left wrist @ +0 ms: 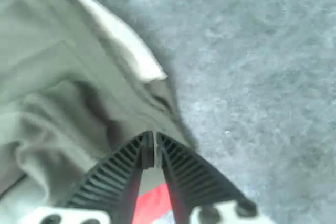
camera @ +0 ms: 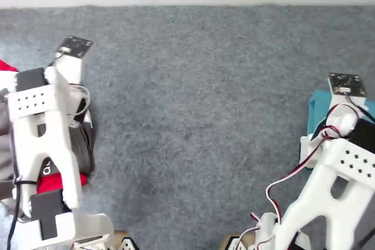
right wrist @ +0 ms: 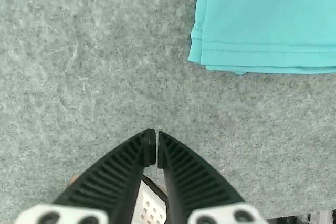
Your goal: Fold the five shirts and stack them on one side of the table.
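With our left gripper [left wrist: 150, 148] pressed together over the grey shirt [left wrist: 58, 77] on our left, perhaps nipping cloth, and the right gripper [right wrist: 150, 148] closed near the teal shirt [right wrist: 268, 14], we should spread wide before pinching.

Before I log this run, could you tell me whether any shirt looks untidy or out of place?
The grey shirt beneath the left gripper lies rumpled and creased over a red shirt, not folded flat. The teal shirt looks neat, edges straight.
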Controlling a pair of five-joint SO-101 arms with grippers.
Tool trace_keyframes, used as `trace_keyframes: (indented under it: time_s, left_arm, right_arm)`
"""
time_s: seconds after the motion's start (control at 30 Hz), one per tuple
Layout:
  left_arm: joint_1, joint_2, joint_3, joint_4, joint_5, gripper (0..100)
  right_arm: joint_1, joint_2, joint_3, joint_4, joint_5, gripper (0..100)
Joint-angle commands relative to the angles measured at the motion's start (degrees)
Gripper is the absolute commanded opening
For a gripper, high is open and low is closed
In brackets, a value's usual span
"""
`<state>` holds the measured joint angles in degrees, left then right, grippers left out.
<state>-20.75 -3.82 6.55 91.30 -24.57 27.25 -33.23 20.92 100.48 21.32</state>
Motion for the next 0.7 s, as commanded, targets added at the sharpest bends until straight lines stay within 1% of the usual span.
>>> trace_keyframes:
  time_s: [0.0, 0.07, 0.2, 0.33, 0.5, 0.6, 0.67]
  left_arm:
    - [-4.75, -0.44, -2.33, -3.25, 0.44, 15]
    - [-7.3, -0.44, -2.33, -5.71, 0.53, 18]
    - [-10.37, 0.53, -1.89, -10.73, 0.62, 19]
    - [-10.64, 4.57, -1.27, -15.56, 0.7, 19]
    - [-10.64, 13.63, -1.27, -19.43, 4.31, 19]
    - [-10.73, 18.37, -1.45, -22.86, 8.79, 16]
    - [-10.64, 18.99, -1.8, -24.09, 10.55, 10]
  right_arm:
    - [-0.48, -1.36, -1.76, 2.33, -0.26, 0.9]
    - [-0.66, -1.19, -1.76, 2.33, -0.26, 0.9]
    - [-0.66, -1.19, -1.76, 2.33, -0.26, 0.9]
    - [-0.57, -1.19, -1.76, 2.33, -0.35, 0.9]
    - [-0.57, -1.1, -1.76, 2.33, -0.44, 0.9]
    - [-0.48, -1.1, -1.76, 2.42, -0.44, 0.9]
    - [-0.48, -1.27, -1.76, 2.42, -0.44, 0.9]
